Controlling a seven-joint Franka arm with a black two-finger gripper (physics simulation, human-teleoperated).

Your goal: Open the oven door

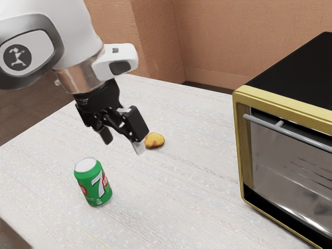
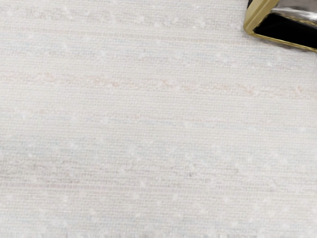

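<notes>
Black two-finger gripper: open, hovering!
Yellow-framed glass oven door: shut, well apart from it!
Green metal can: below gripper height.

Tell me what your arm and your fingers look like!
My arm is white and rounded, with grey trim and a dark round badge showing a pale figure. A shiny metal band sits above my black, blocky fingers; one has a pale tip.

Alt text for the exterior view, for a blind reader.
A Franka arm with open jaws hovers above a pale table, short of the handle of a closed oven; nearby are an upright 7UP can and a yellowish lump.
</notes>
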